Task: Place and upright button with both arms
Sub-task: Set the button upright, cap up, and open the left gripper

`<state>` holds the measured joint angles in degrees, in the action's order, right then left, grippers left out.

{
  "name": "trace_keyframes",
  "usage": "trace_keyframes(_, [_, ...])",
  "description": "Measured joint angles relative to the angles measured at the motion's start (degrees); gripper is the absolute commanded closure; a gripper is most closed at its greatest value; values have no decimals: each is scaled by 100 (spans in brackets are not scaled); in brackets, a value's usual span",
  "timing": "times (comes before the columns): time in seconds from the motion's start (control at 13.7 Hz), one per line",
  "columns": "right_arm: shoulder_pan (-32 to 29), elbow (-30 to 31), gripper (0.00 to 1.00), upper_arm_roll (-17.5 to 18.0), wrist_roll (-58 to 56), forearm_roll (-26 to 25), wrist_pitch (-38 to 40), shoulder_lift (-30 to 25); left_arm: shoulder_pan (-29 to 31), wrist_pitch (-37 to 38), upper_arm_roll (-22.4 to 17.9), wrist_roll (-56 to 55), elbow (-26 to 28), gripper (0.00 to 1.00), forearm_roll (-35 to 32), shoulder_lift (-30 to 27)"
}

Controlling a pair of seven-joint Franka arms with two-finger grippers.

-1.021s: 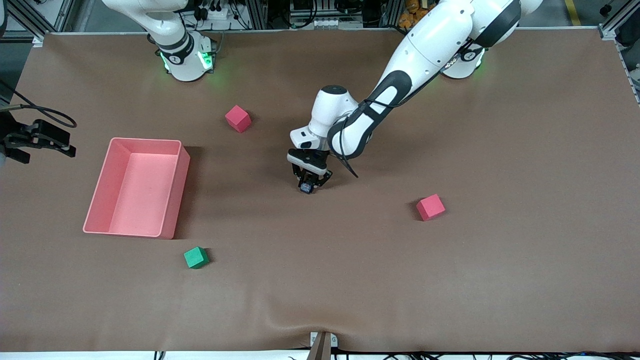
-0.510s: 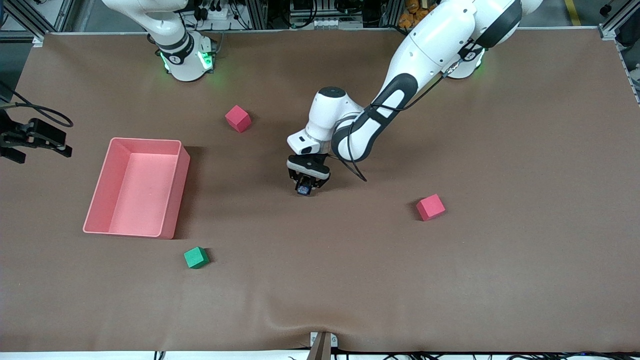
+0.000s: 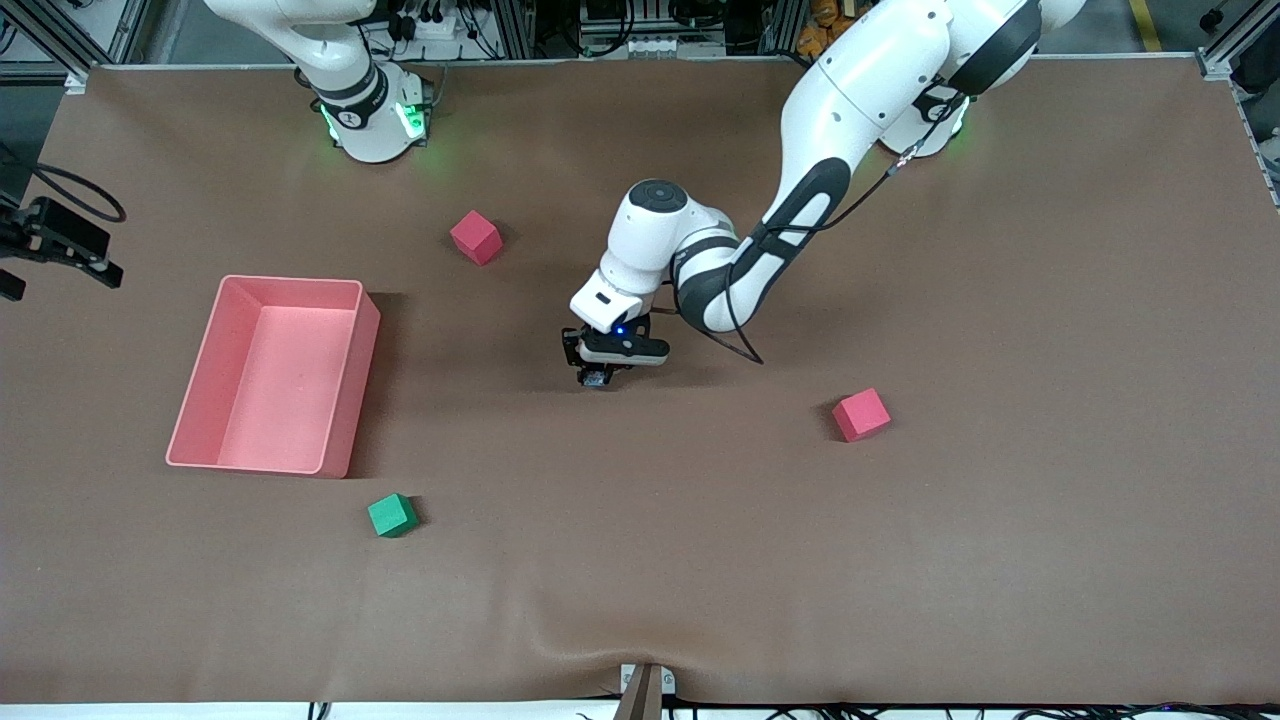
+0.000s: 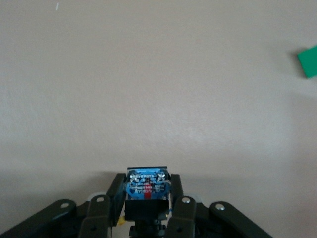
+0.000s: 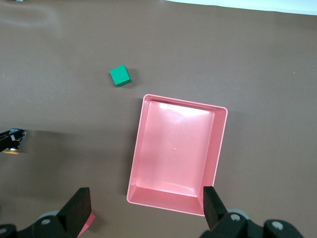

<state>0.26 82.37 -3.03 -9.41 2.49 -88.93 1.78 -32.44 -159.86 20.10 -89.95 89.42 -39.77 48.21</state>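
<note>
The button (image 4: 147,184) is pinched between the fingers of my left gripper (image 3: 597,374), its blue base with metal contacts pointing away from the wrist. The gripper holds it low over the middle of the brown table (image 3: 700,560). In the front view only a small blue-black bit of the button (image 3: 596,379) shows under the hand. In the right wrist view the orange cap of the button (image 5: 12,150) peeks out at the picture's edge. My right gripper (image 3: 55,245) hangs high at the right arm's end of the table, open and empty, with its fingers (image 5: 79,208) spread wide.
A pink tray (image 3: 345,380) stands empty toward the right arm's end. One red cube (image 3: 475,237) lies nearer the bases, another red cube (image 3: 861,414) toward the left arm's end. A green cube (image 3: 391,515) sits nearer the front camera than the tray.
The left wrist has turned and carried the button slightly toward the right arm's end. The right gripper has drifted toward the robots' side at the table's end.
</note>
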Motion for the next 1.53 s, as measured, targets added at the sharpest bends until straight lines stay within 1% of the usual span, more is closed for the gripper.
trace_keyframes(0.22, [-15,333,0,-7,0,0,-27,-263,-175,0,6,4,-151,100,1635,-2])
trace_keyframes(0.51, [-72,615,0,-9,0,0,-123,-466,-230,6,5,-15,-177,100,3356,6])
trace_keyframes(0.73, [-73,629,0,2,0,0,-140,-499,-244,6,3,0,-179,100,5054,112])
trace_keyframes(1.09, [-73,629,0,8,0,0,-152,-498,-230,-2,-9,-3,-331,100,7132,322])
trace_keyframes(1.24, [-73,629,0,8,0,0,-151,-498,-218,1,-12,-4,-401,100,7723,345])
trace_keyframes(1.53, [-73,629,0,9,0,0,-139,-498,-224,2,-9,-10,-423,100,8288,596])
